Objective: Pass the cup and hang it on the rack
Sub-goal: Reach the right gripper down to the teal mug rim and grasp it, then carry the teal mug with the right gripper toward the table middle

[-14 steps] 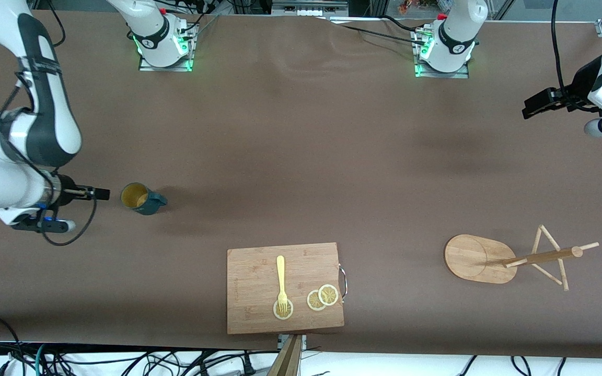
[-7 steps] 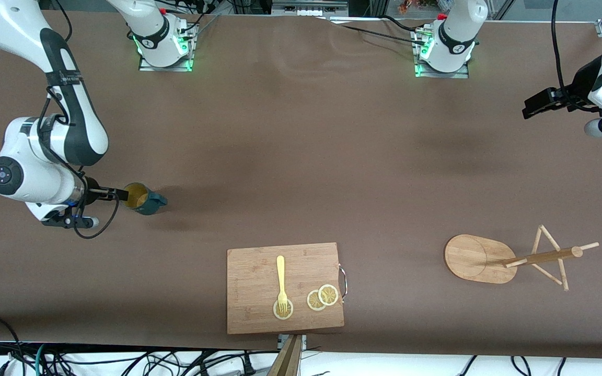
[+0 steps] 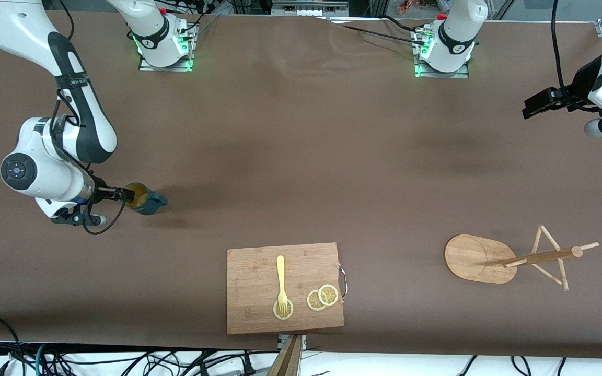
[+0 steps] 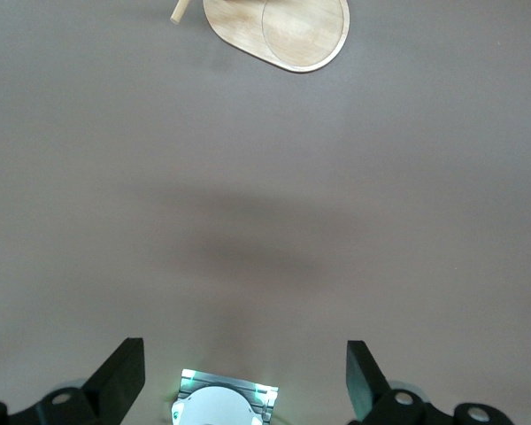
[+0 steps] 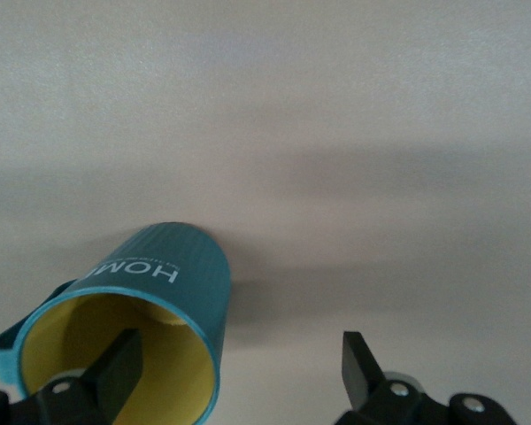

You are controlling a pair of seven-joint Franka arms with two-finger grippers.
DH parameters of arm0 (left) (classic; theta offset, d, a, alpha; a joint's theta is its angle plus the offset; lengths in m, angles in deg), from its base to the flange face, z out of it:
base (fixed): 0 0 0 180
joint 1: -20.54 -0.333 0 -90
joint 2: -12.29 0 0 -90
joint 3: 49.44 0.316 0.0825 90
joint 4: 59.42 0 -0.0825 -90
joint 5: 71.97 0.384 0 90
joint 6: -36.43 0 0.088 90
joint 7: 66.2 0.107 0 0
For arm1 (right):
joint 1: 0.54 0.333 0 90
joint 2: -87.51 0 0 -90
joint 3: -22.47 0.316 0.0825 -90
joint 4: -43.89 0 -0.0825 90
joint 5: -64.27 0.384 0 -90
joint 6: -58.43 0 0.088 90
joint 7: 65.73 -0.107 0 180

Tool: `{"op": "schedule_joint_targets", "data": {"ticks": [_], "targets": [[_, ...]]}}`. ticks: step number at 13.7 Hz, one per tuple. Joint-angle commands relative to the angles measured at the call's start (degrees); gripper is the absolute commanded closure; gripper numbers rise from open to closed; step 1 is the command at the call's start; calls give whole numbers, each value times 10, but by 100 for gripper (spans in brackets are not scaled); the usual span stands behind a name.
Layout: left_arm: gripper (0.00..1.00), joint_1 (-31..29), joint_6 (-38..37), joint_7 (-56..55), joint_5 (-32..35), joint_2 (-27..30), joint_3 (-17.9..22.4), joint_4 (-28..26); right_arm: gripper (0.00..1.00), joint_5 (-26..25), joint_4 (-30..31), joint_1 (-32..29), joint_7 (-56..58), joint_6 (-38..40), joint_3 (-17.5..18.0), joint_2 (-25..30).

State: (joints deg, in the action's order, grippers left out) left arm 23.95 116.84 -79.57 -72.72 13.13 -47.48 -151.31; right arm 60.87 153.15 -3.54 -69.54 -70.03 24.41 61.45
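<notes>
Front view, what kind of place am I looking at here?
Most likely a robotics lab bench staged as a kitchen. Two arm bases are bolted along the brown table, loose cables run along its edge, and kitchen props lie about: a cup, a rack and a cutting board.

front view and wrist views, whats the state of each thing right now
cup: upright on the table, one right finger inside its rim, not lifted
right gripper: open, straddling the cup's wall
left gripper: open, empty, waiting over bare table
rack: standing, pegs bare
cutting board: flat, carrying fork and slices
fork: lying flat, tines on a lemon slice
</notes>
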Motion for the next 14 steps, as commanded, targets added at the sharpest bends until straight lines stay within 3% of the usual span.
{"op": "schedule_joint_targets", "data": {"ticks": [1, 2, 3, 5, 11, 14], "targets": [[0, 1, -20, 11, 11, -2, -1, 14, 27, 6, 30, -3, -1, -32, 4, 7], [0, 1, -21, 11, 11, -2, -2, 15, 71, 6, 29, -2, 2, -28, 4, 6], [0, 1, -21, 11, 11, -2, -2, 15, 85, 6, 27, -1, 3, -28, 4, 6], [0, 1, -21, 11, 11, -2, -3, 15, 100, 6, 25, 3, 4, -14, 4, 6], [0, 2, -27, 11, 10, -3, -2, 15, 100, 7, 11, 11, -1, 9, 10, 7], [0, 1, -28, 11, 10, -2, -2, 15, 100, 7, -17, 12, -2, 27, 55, 16]]}}
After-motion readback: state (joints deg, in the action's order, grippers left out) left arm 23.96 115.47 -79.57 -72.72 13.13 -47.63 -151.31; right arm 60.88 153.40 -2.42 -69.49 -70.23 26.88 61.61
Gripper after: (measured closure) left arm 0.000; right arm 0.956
